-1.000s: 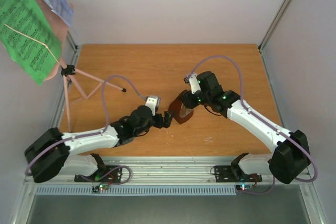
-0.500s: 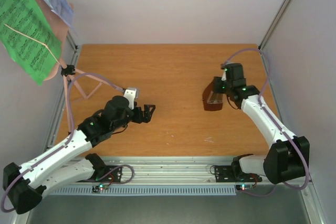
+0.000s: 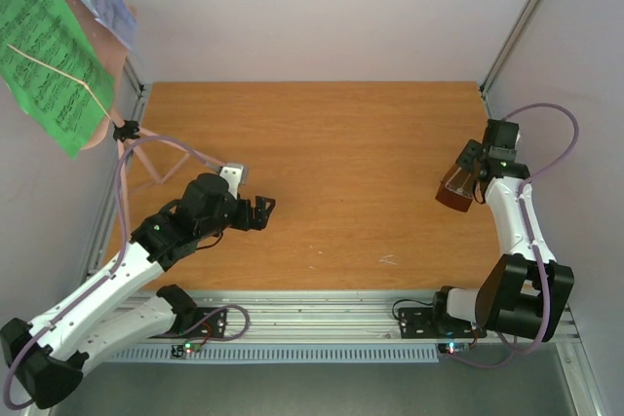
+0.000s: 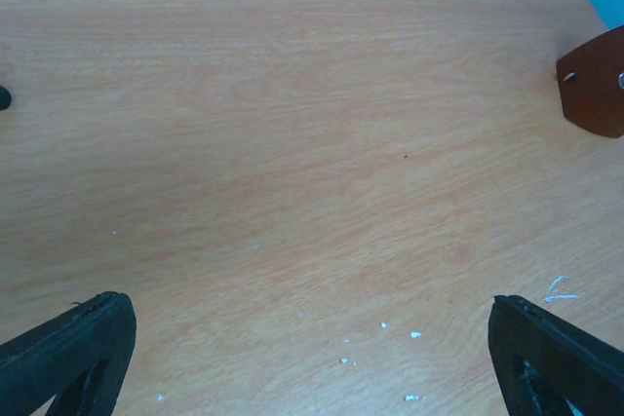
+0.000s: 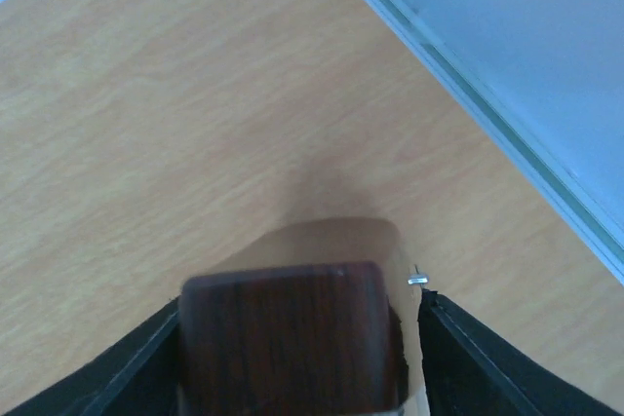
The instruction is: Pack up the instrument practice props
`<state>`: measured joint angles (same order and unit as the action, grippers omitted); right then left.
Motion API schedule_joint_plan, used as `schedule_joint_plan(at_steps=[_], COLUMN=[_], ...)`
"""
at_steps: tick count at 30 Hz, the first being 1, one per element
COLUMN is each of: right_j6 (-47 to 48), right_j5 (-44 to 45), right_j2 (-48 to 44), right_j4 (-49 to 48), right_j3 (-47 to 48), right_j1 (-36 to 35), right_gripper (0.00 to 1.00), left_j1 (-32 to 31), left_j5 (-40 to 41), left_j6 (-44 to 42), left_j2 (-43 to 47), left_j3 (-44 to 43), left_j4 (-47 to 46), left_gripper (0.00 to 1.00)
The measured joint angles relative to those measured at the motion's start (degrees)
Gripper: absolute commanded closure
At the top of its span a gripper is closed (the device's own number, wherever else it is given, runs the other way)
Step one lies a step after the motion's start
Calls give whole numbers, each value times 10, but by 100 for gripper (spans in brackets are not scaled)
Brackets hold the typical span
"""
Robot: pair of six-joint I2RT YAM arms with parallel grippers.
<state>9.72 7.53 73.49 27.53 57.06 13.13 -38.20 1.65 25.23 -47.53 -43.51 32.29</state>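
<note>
Hauling metronome (image 3: 454,191) from mid-bench (image 3: 341,133) to the right edge, clamped in right tool (image 3: 466,172); left tool (image 3: 261,209) drawn back, wide, empty. Music stand (image 3: 125,132) and sheets (image 3: 49,56) not yet packed.

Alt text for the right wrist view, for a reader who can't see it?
A reddish-brown metronome with a clear cover fills the bottom of the view, clamped between the black fingers of the right claw. Behind it lies the wooden table, with a metal rail running diagonally along its edge at upper right.
</note>
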Motion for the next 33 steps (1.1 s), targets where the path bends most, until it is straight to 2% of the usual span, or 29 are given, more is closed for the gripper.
schedule_joint_plan(at_steps=[5,9,14,19,23,28,33], right_j6=[-22,-29,-21,-15,-11,-7,-4], right_j5=[5,-13,-25,-71,-135,-208,-261], right_j2=[0,1,-18,-88,-150,-188,-222], right_j4=[36,72,115,153,180,217,234], right_j3=[2,31,94,137,146,147,142], right_j1=[5,7,7,7,7,7,7], right_gripper=[25,3,2,1,1,2,2], left_j1=[4,6,31,119,171,217,312], left_j5=[-1,-4,-11,-50,-61,-43,-36], left_j6=[0,0,3,29,63,89,91], left_j2=[5,23,42,46,66,140,185], left_j3=[0,0,16,74,115,124,118], left_j4=[19,25,21,-4,-22,-16,-7], left_gripper=[1,1,1,1,1,1,1])
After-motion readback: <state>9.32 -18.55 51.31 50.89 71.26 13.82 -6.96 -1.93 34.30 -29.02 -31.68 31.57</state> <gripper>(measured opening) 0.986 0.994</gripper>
